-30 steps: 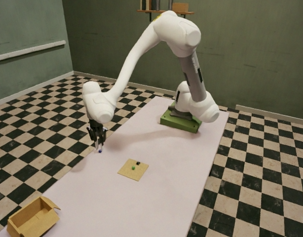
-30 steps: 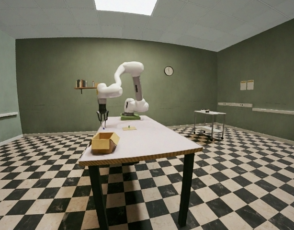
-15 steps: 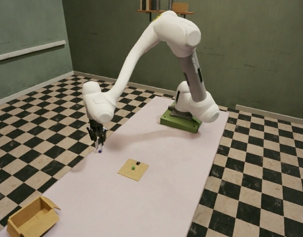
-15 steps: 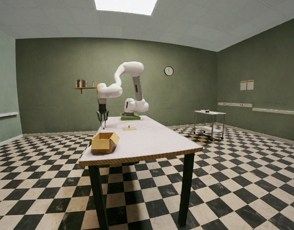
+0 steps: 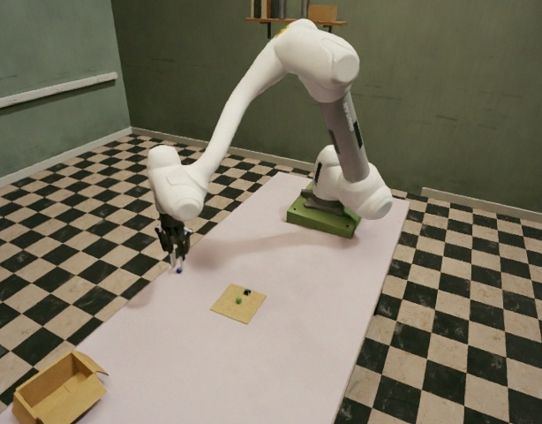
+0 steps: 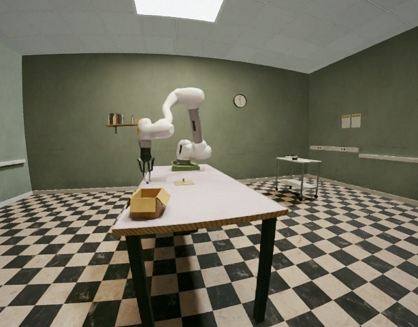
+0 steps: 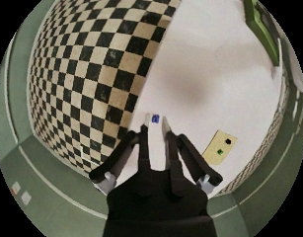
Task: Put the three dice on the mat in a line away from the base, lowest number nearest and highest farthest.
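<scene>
The blue die point(image 5: 179, 270) point(image 6: 147, 182) point(image 7: 155, 118) is near the table's left edge. My gripper point(image 5: 176, 266) point(image 6: 147, 180) point(image 7: 155, 120) points down over it, fingers partly open. In the wrist view the die shows between the two pale fingertips, with a gap on each side. Whether the tips reach down beside it is hard to tell. The green die point(image 5: 238, 299) point(image 7: 220, 152) sits near the middle of the tan mat point(image 5: 244, 315) point(image 6: 178, 183) point(image 7: 210, 156). The black die point(image 5: 247, 291) point(image 7: 228, 141) sits on the mat near its edge on the base side. Their numbers are too small to read.
An open cardboard box point(image 5: 65, 401) point(image 6: 143, 211) stands at the table's far end from the base. The green base block point(image 5: 320, 223) point(image 6: 185, 167) point(image 7: 262, 32) carries the arm at the other end. The table edge is close beside the gripper.
</scene>
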Controlling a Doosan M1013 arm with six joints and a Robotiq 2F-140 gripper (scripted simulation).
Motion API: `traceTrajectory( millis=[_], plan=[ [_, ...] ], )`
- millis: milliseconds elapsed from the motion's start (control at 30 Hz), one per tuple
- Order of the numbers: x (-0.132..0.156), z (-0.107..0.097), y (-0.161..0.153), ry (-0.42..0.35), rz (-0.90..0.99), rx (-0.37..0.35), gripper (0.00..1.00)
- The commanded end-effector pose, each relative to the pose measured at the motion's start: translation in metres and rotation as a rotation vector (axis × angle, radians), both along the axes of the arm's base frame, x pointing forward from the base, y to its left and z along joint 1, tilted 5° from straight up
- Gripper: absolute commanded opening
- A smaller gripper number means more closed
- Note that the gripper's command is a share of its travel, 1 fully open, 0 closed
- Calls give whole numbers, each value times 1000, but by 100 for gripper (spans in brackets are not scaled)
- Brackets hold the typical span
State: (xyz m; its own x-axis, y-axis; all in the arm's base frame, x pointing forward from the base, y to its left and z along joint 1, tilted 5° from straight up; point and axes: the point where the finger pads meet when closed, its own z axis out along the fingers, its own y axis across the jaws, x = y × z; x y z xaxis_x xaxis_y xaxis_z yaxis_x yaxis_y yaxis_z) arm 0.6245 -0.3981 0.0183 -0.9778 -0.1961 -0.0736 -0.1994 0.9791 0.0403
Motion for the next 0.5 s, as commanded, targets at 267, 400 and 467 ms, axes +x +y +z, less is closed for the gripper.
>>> traceTrajectory(
  millis=[267, 400, 467],
  plan=[
    [0, 1, 0, -1, 0, -1, 27],
    [1, -2, 0, -1, 0, -1, 27],
    [1, -4, 0, -1, 0, -1, 27]
  ],
)
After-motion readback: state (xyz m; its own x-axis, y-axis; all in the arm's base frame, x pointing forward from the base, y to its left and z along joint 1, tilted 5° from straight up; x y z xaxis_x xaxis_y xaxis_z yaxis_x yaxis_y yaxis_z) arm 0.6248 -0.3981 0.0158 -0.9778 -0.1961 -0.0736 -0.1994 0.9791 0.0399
